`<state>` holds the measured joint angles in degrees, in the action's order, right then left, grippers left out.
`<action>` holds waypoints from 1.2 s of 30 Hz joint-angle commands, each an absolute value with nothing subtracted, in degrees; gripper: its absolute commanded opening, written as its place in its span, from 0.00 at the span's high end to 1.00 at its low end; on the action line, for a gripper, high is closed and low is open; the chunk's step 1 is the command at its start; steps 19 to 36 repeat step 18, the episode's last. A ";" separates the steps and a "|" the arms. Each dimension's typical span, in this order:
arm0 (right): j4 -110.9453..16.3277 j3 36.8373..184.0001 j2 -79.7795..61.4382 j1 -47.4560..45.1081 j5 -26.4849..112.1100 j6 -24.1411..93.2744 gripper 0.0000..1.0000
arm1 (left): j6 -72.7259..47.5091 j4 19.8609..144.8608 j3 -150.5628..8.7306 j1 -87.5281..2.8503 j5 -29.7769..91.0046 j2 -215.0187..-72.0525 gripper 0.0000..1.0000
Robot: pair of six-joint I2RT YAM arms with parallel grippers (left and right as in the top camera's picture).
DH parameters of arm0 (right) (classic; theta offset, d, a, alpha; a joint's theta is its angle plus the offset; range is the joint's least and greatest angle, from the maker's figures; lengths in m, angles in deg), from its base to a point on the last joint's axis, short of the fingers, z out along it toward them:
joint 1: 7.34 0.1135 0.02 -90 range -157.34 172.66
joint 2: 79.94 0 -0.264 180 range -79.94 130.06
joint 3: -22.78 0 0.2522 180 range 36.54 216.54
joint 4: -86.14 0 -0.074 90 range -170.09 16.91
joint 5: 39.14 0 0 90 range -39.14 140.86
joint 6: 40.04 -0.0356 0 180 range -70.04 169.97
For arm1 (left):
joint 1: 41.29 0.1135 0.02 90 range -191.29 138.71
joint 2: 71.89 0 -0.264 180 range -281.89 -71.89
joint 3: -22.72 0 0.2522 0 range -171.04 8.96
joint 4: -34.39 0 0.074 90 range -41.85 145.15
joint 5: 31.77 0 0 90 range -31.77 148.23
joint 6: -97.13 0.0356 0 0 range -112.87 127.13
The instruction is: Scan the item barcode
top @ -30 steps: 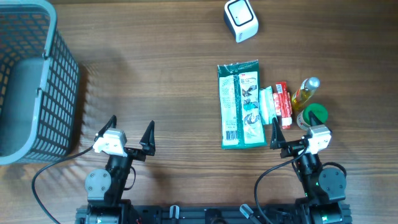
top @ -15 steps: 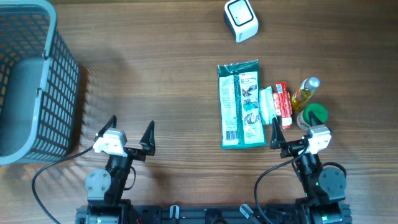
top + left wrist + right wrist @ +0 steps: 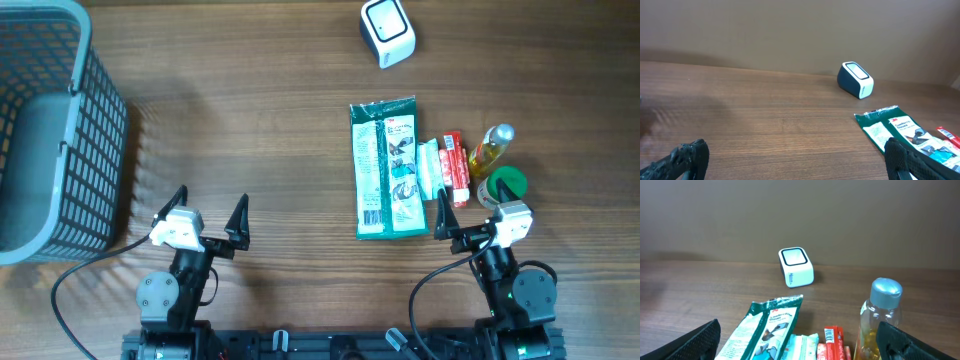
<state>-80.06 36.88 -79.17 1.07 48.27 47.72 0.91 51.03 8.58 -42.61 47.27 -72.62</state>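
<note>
Flat green packet point(image 3: 385, 168), white print (lying lengthwise)

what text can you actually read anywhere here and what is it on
"3M": red logo on the green package
"Comfort": on the same package's white label; the word below it is too blurred to read
Rest of the package's print and its barcode digits: too small
red packet: print too small to read
bottle: no readable label
scanner: small dark lettering on its white side, too small to read
</note>
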 commanded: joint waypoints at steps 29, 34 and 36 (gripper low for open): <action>-80.21 36.84 -79.74 0.83 47.37 48.45 0.00 | 2.22 51.64 8.64 -42.13 47.77 -72.21 0.00; -80.21 36.84 -79.74 0.83 47.37 48.45 0.00 | 2.22 51.64 8.64 -42.13 47.77 -72.21 0.00; -80.21 36.84 -79.74 0.83 47.37 48.45 0.00 | 2.22 51.64 8.64 -42.13 47.77 -72.21 0.00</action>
